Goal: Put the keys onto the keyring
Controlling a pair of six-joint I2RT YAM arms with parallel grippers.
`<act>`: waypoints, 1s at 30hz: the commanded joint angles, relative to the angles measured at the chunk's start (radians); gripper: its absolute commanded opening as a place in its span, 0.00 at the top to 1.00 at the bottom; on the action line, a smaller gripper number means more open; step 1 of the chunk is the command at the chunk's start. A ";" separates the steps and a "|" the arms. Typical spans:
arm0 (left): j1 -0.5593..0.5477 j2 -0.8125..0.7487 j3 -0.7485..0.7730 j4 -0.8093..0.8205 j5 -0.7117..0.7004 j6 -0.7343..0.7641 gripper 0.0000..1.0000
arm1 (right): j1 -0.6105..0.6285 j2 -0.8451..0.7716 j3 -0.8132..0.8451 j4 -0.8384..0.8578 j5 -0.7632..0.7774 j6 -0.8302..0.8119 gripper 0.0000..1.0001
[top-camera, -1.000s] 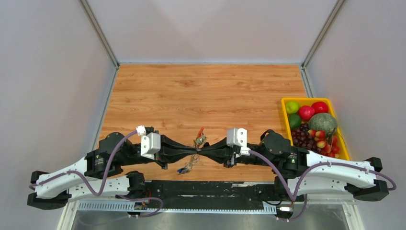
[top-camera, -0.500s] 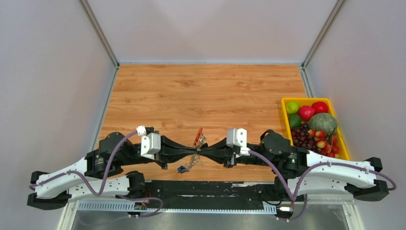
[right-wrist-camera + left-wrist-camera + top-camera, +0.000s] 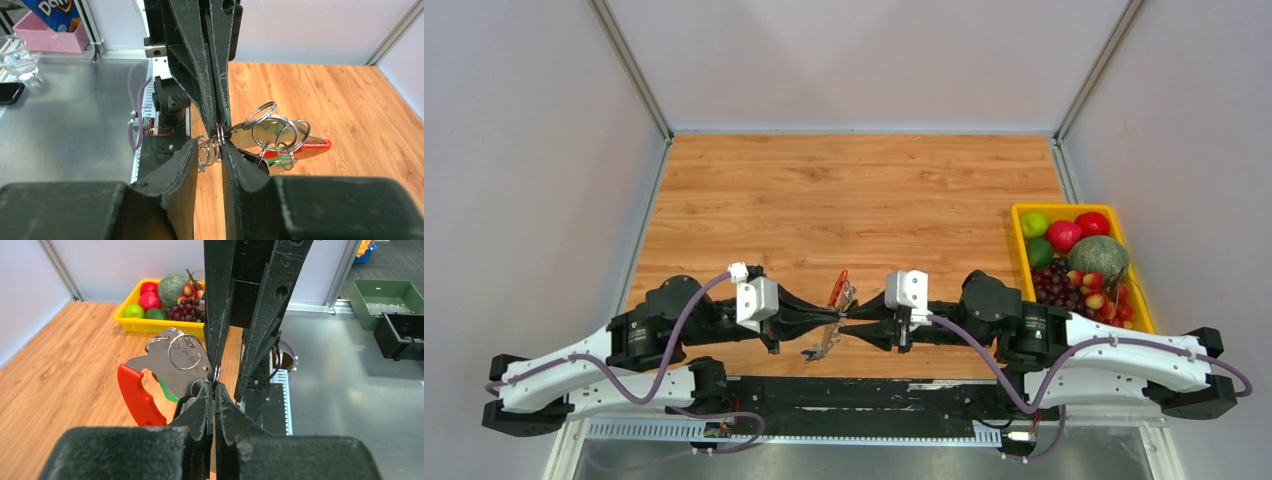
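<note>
- Pinching the keyring (image 3: pixel 136 396) with the left gripper (image 3: pixel 215 390) (red part sticking out).
- Meeting it tip to tip with the right gripper (image 3: pixel 220 145), jaws a little apart.

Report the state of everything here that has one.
left pincer, shut on a ring of the keyring.
right pincer, slightly open, a ring in its gap.
keyring, held in the air.
keys, below the pincers; threaded or not, cannot tell.
yellow tray, full of fruit.
</note>
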 commanded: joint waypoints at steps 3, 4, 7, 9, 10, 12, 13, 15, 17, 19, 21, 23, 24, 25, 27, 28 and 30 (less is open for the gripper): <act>0.003 0.031 0.037 -0.014 0.007 -0.005 1.00 | 0.008 0.021 0.118 -0.098 0.003 -0.010 0.72; 0.003 0.037 0.041 -0.026 0.013 -0.004 1.00 | 0.008 0.029 0.136 -0.125 0.004 -0.015 0.72; 0.003 0.048 0.057 -0.052 0.023 0.001 1.00 | 0.009 0.061 0.188 -0.207 -0.001 -0.027 0.70; 0.003 0.060 0.074 -0.090 0.033 0.003 1.00 | 0.008 0.084 0.218 -0.253 -0.004 -0.037 0.69; 0.003 0.068 0.080 -0.100 0.037 0.006 1.00 | 0.009 0.093 0.230 -0.269 -0.003 -0.038 0.69; 0.003 0.076 0.097 -0.130 0.045 0.008 1.00 | 0.009 0.107 0.240 -0.287 -0.006 -0.043 0.69; 0.003 0.078 0.106 -0.149 0.048 0.009 1.00 | 0.009 0.113 0.244 -0.293 -0.007 -0.045 0.69; 0.003 0.087 0.124 -0.183 0.055 0.012 1.00 | 0.009 0.125 0.253 -0.306 -0.019 -0.050 0.70; 0.003 0.098 0.143 -0.219 0.059 0.013 1.00 | 0.008 0.138 0.265 -0.322 -0.030 -0.052 0.70; 0.003 0.107 0.156 -0.247 0.061 0.013 1.00 | 0.009 0.150 0.278 -0.339 -0.033 -0.055 0.71; 0.003 0.113 0.162 -0.266 0.065 0.013 1.00 | 0.009 0.159 0.289 -0.361 -0.039 -0.060 0.72; 0.002 0.111 0.162 -0.276 0.065 0.013 1.00 | 0.008 0.170 0.300 -0.377 -0.034 -0.061 0.72; 0.002 0.110 0.160 -0.279 0.064 0.013 1.00 | 0.008 0.173 0.305 -0.388 -0.033 -0.064 0.72; 0.002 0.105 0.159 -0.282 0.064 0.013 1.00 | 0.008 0.174 0.308 -0.395 -0.028 -0.065 0.71; 0.002 0.095 0.159 -0.283 0.067 0.013 1.00 | 0.008 0.175 0.313 -0.408 -0.017 -0.065 0.70; 0.002 0.091 0.158 -0.283 0.068 0.013 1.00 | 0.008 0.173 0.315 -0.413 -0.011 -0.065 0.69; 0.002 0.081 0.156 -0.284 0.067 0.013 1.00 | 0.008 0.169 0.316 -0.420 -0.003 -0.067 0.68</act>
